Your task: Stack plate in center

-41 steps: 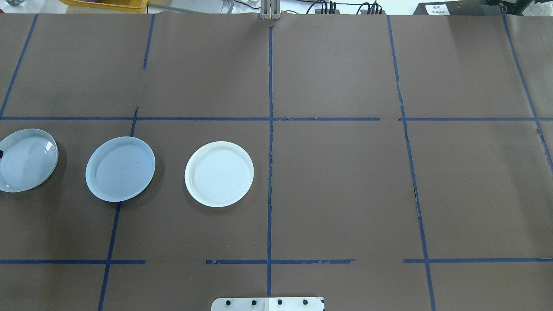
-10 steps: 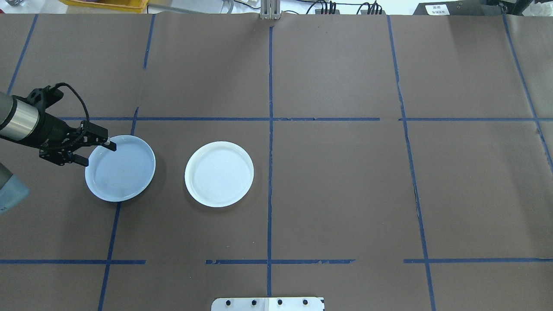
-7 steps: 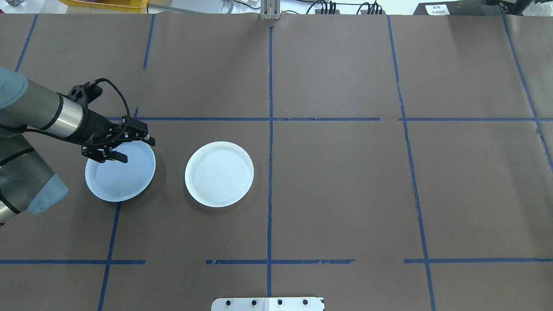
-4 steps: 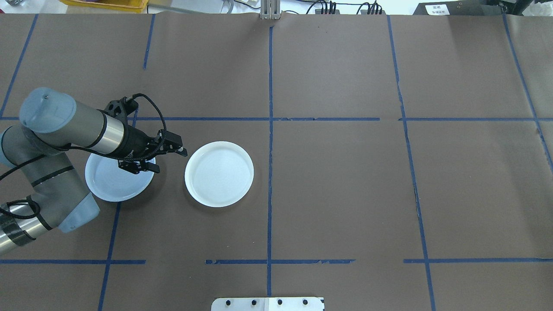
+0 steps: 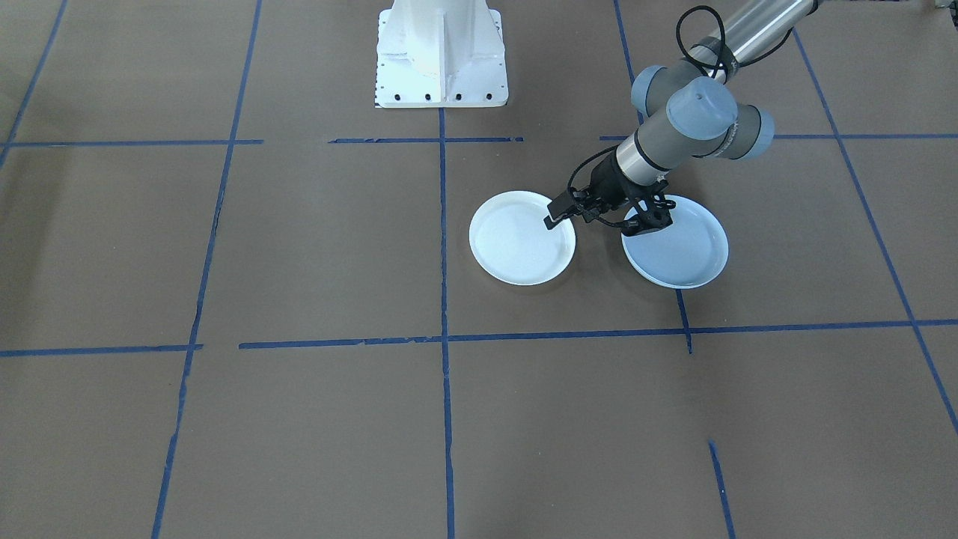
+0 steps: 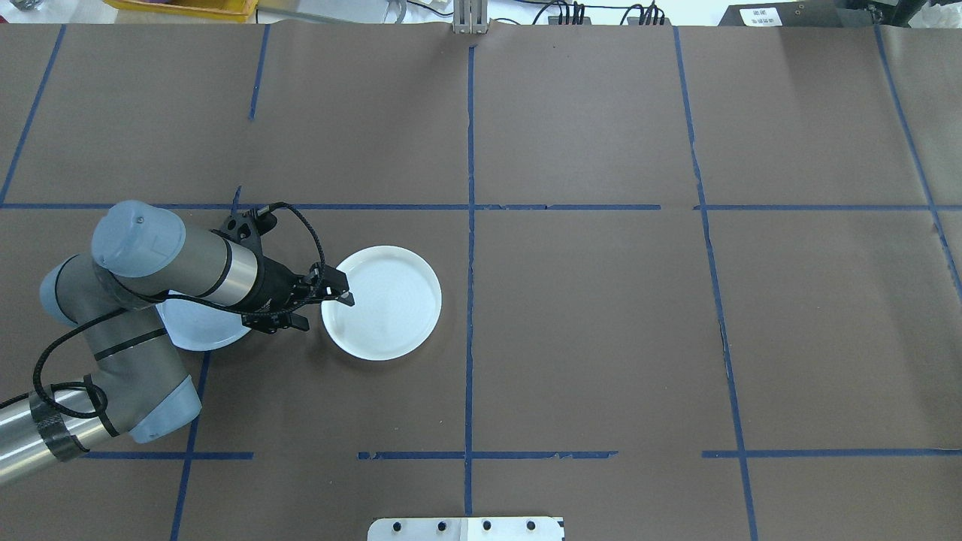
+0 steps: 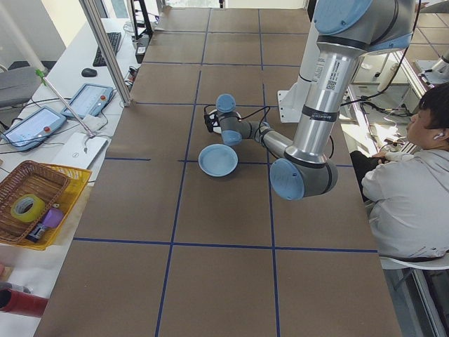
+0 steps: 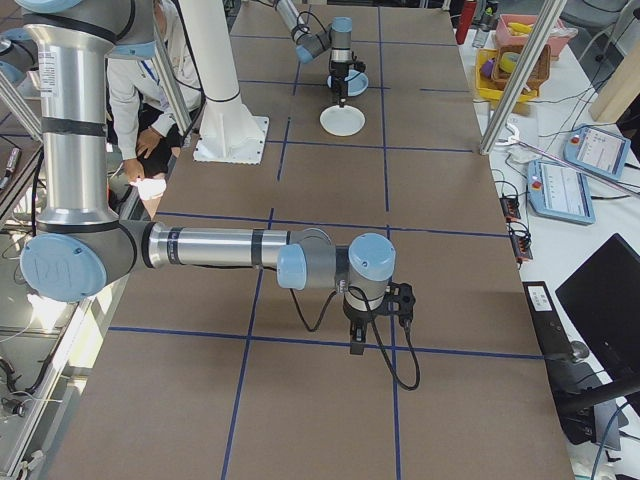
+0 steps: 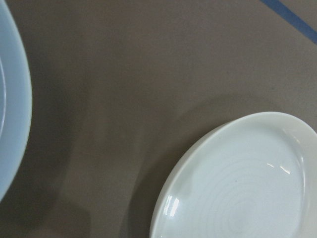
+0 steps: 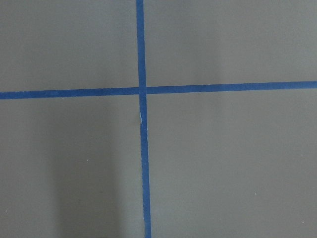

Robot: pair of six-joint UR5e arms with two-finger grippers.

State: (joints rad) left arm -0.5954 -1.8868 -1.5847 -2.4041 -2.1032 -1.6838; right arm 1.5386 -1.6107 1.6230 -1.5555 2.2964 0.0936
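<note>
Two plates are visible on the table: a pale blue-grey plate and, just beside it toward the middle, a white plate. The left gripper hangs released and empty above the gap between them. The right gripper hangs empty over bare table.

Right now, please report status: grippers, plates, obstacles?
Left gripper open, empty, at white plate near rim. Blue-grey plate beside it, apart. Right gripper empty, over bare table. Nothing between plates.
</note>
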